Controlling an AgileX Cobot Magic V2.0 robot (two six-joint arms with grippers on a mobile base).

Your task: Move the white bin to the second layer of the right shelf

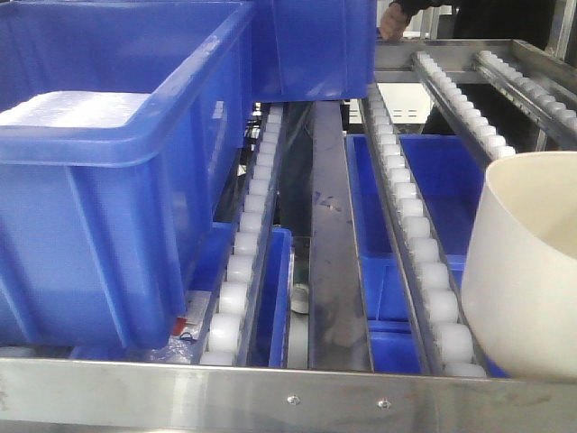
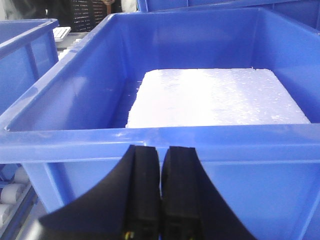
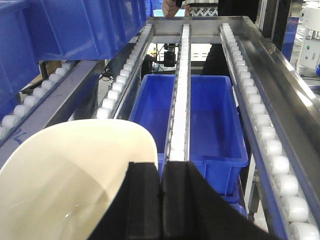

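Observation:
The white bin is a cream-white tub at the right edge of the front view, tilted, over the near end of the roller rails of the shelf level. In the right wrist view the white bin fills the lower left. My right gripper is shut on its wall, one finger inside the bin and one outside. Roller rails run away ahead of it. My left gripper is shut and empty, right in front of a blue crate's near wall.
A large blue crate holding a white foam block sits on the left rails. Another blue crate stands farther back. A blue crate lies on the level below. A person's hand is at the far end. A steel front bar crosses below.

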